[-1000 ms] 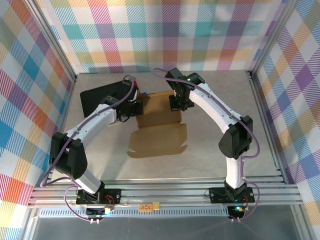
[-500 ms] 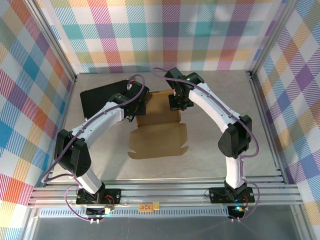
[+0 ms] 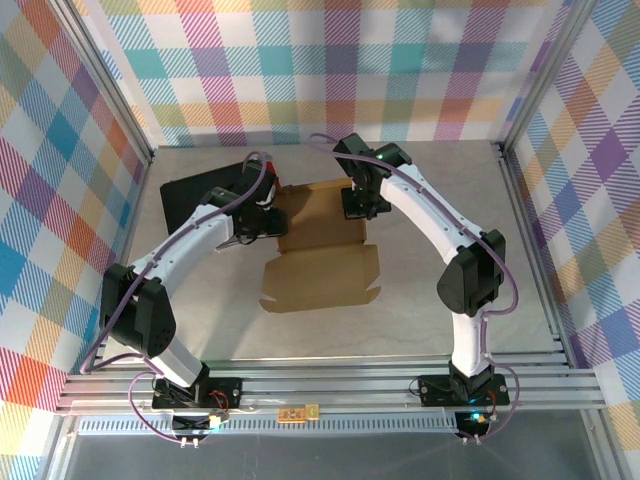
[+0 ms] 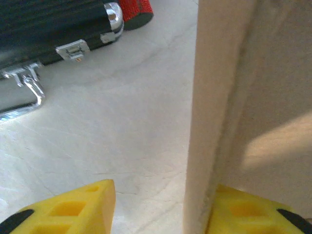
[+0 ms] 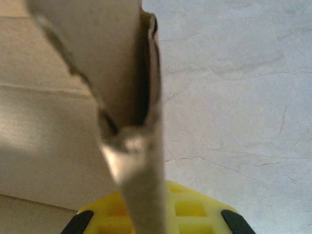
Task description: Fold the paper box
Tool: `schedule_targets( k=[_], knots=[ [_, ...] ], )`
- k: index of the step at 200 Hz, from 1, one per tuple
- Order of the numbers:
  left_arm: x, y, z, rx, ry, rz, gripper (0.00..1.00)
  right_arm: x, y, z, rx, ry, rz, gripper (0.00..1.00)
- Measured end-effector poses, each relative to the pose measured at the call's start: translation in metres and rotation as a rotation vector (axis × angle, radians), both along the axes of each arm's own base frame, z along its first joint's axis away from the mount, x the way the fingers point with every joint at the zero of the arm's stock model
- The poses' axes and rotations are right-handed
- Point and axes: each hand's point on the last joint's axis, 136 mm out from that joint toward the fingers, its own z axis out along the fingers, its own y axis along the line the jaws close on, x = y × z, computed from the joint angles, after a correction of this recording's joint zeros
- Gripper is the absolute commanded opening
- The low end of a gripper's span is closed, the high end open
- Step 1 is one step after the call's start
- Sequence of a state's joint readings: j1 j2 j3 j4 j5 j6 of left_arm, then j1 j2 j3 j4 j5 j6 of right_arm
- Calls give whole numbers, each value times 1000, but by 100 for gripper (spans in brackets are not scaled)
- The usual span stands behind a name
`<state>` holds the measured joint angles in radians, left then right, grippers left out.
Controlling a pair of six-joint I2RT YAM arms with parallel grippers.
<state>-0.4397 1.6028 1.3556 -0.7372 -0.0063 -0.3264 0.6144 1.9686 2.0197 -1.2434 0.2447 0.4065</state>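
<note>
The plain brown die-cut cardboard paper box [image 3: 320,265] is seen held up above the middle of the pale, marble-patterned table [image 3: 450,250]. Its broad front flap is spread flat toward the arms, and its rear panel lies between the two grippers. In the top view the left gripper [image 3: 262,218] is placed at the left rear edge of the paper box and the right gripper [image 3: 360,207] at the right rear edge.

In the left wrist view an upright cardboard wall [image 4: 214,122] is shown between the yellow fingers [image 4: 73,209]. It stands close against the right-hand one, while a wide gap of bare table is left to the other, so the left gripper [image 4: 161,214] is spread apart and clamps nothing.

In the right wrist view a doubled-over cardboard wall [image 5: 131,73] (its near edge ragged and blurred) rises in front of a yellow finger [image 5: 190,209]. It is pinched there.

A large black hard case with silver latches [image 3: 195,195] is set at the rear left of the table, just beside the left gripper, and a red roll [image 3: 273,181] lies at its right end. Both are seen again in the left wrist view, the case [image 4: 48,24] and the roll [image 4: 136,9] well apart from the cardboard wall.
</note>
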Motion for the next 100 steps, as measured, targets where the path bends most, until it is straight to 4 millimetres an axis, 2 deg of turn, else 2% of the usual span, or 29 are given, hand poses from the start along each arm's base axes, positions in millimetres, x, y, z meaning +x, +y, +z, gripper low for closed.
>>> schedule_targets(
  k=[10,25,62,92,100],
  knots=[
    [-1,-3,-2,-15,6,-8,28,0,0,0,1,0,0,0],
    [-4,-5,-5,-29,17,-12,0,0,1,0,6,4,2,0],
    [2,-1,-1,12,-9,21,0,0,6,1,29,1,9,0],
    [4,3,11,85,-44,35,0,3,9,3,44,-11,7,0],
    [5,3,13,96,-49,38,13,4,10,3,46,-13,7,0]
  ],
)
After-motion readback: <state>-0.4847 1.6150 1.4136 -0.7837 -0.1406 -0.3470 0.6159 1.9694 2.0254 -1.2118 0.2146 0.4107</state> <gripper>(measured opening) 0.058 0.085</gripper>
